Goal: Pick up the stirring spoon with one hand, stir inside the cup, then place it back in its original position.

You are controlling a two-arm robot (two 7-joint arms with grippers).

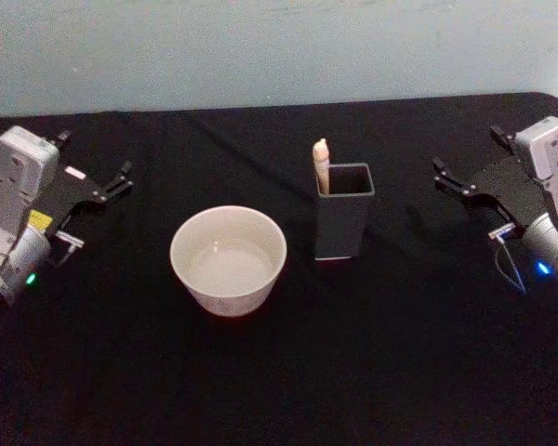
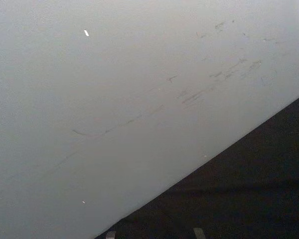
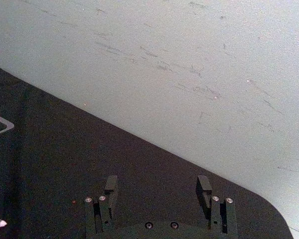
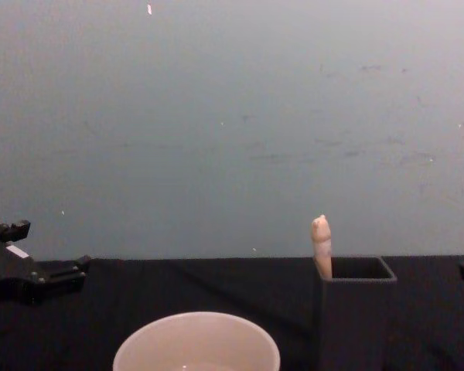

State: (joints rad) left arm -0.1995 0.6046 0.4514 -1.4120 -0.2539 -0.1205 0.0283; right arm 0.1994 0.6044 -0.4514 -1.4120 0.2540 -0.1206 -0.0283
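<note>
The stirring spoon stands in the dark grey square holder, and only its pale beige handle sticks out above the rim at the holder's back left corner. The cream cup sits to the left of the holder, a little nearer to me, and looks empty. My left gripper hovers open at the table's far left, well away from the cup. My right gripper is open at the far right, a hand's width from the holder. Nothing sits between either pair of fingers.
A black cloth covers the table, and a pale wall rises right behind its back edge. Open cloth lies between each gripper and the two vessels, and in front of them.
</note>
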